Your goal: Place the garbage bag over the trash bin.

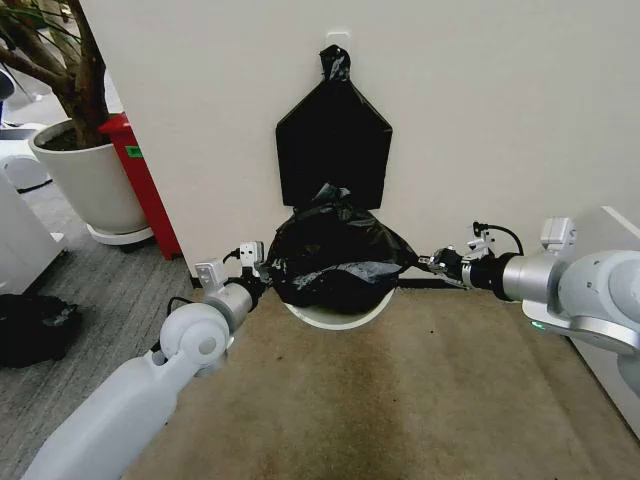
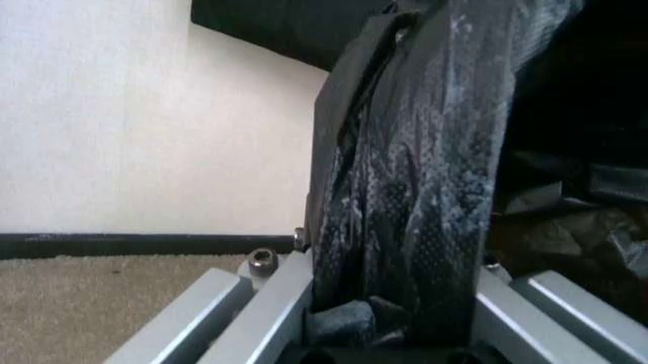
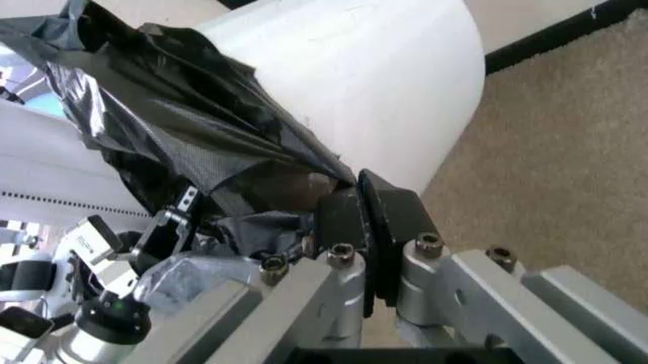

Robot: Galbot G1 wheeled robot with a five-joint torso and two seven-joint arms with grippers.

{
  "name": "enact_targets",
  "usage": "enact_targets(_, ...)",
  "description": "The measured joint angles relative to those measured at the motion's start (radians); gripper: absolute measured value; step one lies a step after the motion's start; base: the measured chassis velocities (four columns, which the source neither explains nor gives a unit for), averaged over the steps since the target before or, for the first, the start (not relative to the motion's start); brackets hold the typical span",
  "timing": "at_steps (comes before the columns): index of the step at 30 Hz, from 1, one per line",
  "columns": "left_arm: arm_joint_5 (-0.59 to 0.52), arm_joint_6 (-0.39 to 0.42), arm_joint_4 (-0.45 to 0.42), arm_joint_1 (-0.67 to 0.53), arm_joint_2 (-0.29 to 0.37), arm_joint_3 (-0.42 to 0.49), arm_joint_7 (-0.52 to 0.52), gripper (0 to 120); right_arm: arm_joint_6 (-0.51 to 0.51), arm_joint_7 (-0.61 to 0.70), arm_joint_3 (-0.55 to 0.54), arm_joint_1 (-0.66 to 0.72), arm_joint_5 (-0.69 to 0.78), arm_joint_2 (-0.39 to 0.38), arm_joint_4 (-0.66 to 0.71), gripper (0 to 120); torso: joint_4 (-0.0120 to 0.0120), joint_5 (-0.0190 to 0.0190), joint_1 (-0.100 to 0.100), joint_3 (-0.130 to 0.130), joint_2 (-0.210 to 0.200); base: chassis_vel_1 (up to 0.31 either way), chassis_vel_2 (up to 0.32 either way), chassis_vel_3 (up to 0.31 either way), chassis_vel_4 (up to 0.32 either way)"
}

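Note:
The glossy black garbage bag [image 1: 335,258] is bunched over the top of the white trash bin [image 1: 335,320], stretched between my two grippers. Only the bin's front rim shows under it in the head view. My left gripper [image 1: 262,268] is at the bag's left edge, shut on a fold of the garbage bag [image 2: 405,212]. At the right edge my right gripper [image 1: 428,263] is shut on the garbage bag [image 3: 182,129]. Its dark pads [image 3: 390,216] are pressed together beside the bin's white wall [image 3: 375,91].
A flat black bag bundle [image 1: 333,150] hangs on the wall right behind the bin. A large white plant pot [image 1: 90,185] and a red box [image 1: 140,180] stand at the left. A dark object [image 1: 30,330] lies on the grey floor. Brown carpet [image 1: 400,400] lies in front.

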Motion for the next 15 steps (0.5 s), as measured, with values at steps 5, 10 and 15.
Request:
enact_targets(5,-0.003,0.0,0.003,-0.004,-0.001,-0.001,0.0,0,0.021,0.014,0.022,0.006,-0.004,0.0,0.004,0,0.0,0.0001,0.0,0.0,0.0,0.0,0.0,0.0,0.0)
enact_targets(10,-0.012,0.001,0.011,-0.014,-0.003,0.0,-0.001,0,0.033,0.025,0.054,-0.001,0.006,-0.001,0.006,7,0.0,0.0001,0.0,0.0,0.0,0.0,0.0,0.0,0.0)
enact_targets(15,-0.04,0.002,0.018,-0.027,-0.002,0.0,-0.007,0,0.039,0.059,0.065,-0.015,0.025,0.014,-0.006,21,0.0,0.0004,0.0,0.0,0.0,0.0,0.0,0.0,0.0)
